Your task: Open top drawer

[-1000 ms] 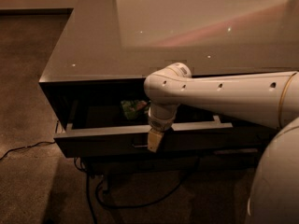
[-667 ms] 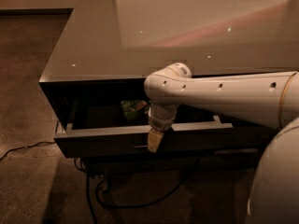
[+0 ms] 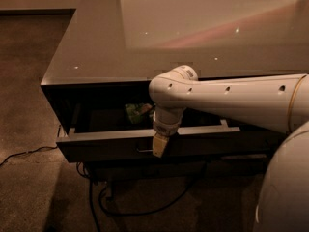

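Arm pose: white arm [image 3: 231, 98] enters from the right and runs roughly level across the front of the cabinet, just below the edge of the tabletop [image 3: 145, 33]. At the rounded elbow joint [image 3: 174, 83] it bends sharply, so the wrist points straight down.

End effector [image 3: 160, 146]: tan, hanging vertically over the upper edge of the drawer front near its centre and against the front's face, just right of the small metal pull [image 3: 144, 150]. Spread or pressed together: cannot tell. Contact with the pull: cannot tell.

Top drawer [image 3: 106, 146]: directly under the tabletop, pulled partway out, with the front standing forward of the cabinet body and its light top rim visible along the whole width.

Contents: the interior is dark. One greenish item [image 3: 138, 111] lies toward the back, near the centre, its right side hidden by the wrist. Nothing else can be made out inside.

Floor: a dark cable [image 3: 145, 209] loops below the cabinet. The white robot body [image 3: 285, 187] fills the lower right corner.
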`<state>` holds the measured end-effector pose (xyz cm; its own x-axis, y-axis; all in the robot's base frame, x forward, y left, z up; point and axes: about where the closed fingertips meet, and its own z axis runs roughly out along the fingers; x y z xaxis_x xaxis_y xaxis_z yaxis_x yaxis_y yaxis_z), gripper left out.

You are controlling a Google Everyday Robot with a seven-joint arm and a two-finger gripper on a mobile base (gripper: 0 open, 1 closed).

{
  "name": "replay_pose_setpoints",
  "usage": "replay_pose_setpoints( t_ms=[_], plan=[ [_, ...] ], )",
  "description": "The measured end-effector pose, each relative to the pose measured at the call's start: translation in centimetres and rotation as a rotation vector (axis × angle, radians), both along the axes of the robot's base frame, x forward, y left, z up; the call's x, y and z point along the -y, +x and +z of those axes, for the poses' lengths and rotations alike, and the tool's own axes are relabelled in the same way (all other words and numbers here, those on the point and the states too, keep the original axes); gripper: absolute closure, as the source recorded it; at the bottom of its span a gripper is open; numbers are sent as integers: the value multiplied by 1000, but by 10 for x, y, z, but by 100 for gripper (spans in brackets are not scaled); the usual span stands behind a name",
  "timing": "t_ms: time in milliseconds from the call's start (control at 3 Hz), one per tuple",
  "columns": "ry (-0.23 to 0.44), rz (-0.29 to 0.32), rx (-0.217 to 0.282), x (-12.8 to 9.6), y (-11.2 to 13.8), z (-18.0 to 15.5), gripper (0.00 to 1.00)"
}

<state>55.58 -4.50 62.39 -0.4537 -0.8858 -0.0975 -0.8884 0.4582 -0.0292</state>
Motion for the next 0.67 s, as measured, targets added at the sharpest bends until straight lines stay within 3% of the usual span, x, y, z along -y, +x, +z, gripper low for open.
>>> replay_pose_setpoints(
  t_ms=[333, 667],
  plan=[
    [0, 0, 0, 0, 0, 0, 0],
    [19, -22, 6, 0, -3, -1, 0]
  ],
)
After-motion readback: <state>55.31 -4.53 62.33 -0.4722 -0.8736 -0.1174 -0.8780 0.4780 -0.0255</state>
